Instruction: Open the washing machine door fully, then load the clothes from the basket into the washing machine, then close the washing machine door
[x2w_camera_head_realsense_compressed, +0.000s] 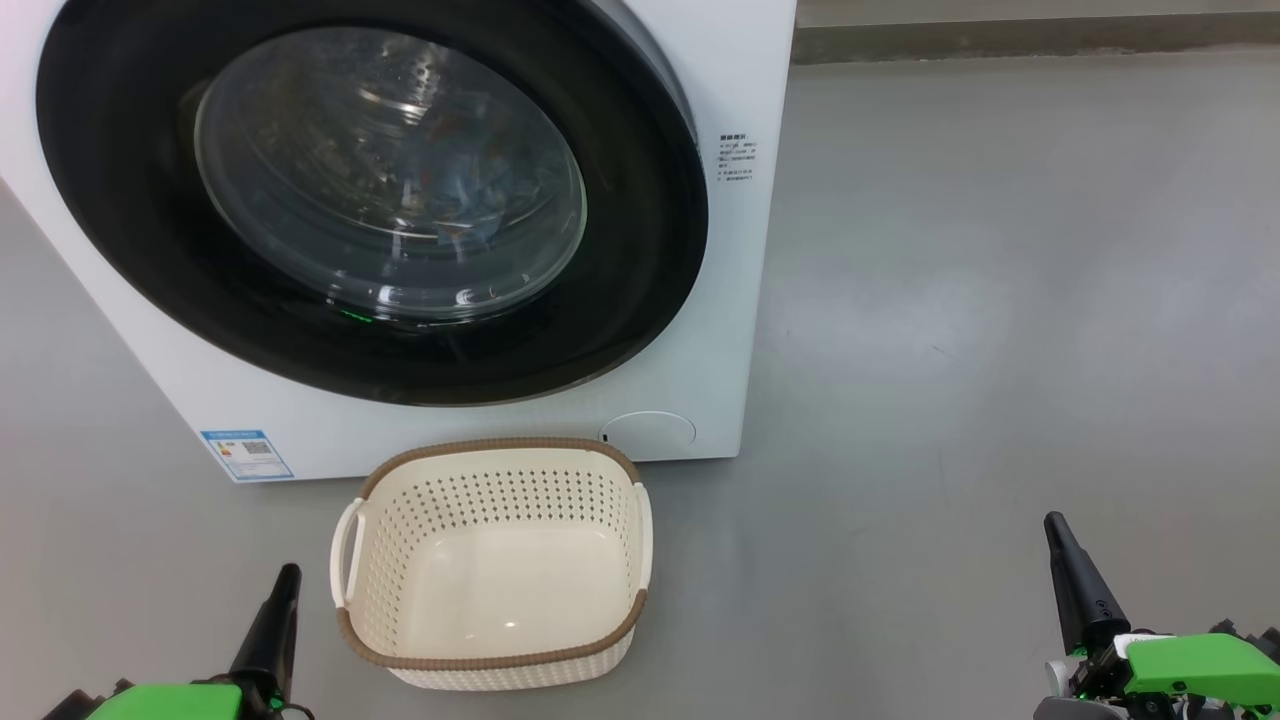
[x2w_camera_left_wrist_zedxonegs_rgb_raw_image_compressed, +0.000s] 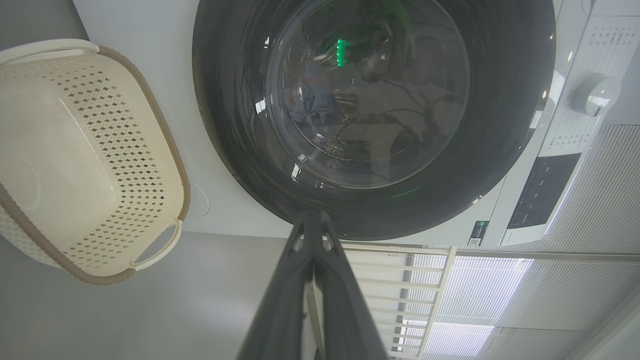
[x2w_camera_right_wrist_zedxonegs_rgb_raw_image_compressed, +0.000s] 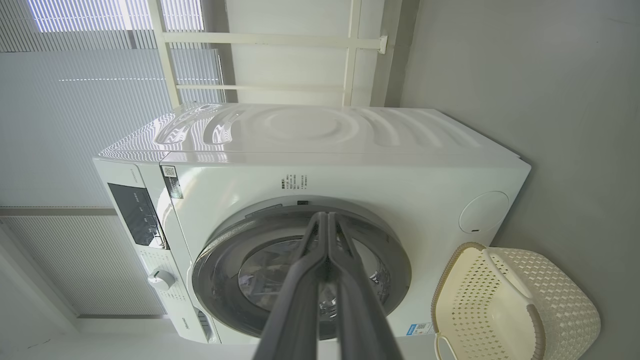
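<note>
The door (x2w_camera_head_realsense_compressed: 620, 300) is shut, clothes (x2w_camera_head_realsense_compressed: 480, 190) behind the glass. The basket (x2w_camera_head_realsense_compressed: 500, 444) sits at six o'clock. The left hand (x2w_camera_head_realsense_compressed: 287, 575) and right hand (x2w_camera_head_realsense_compressed: 1053, 522) are closed.

Nothing printed is large enough to read. On the washing machine's (x2w_camera_head_realsense_compressed: 740, 300) white front, a blue label sticker (x2w_camera_head_realsense_compressed: 245, 455) with a QR code sits at seven o'clock from the washing machine door (x2w_camera_head_realsense_compressed: 380, 190), and a block of grey print (x2w_camera_head_realsense_compressed: 736, 160) sits at three o'clock. The right wrist view shows a narrow sticker (x2w_camera_right_wrist_zedxonegs_rgb_raw_image_compressed: 170, 181) with a QR code beside the control panel (x2w_camera_right_wrist_zedxonegs_rgb_raw_image_compressed: 135, 215).
</note>
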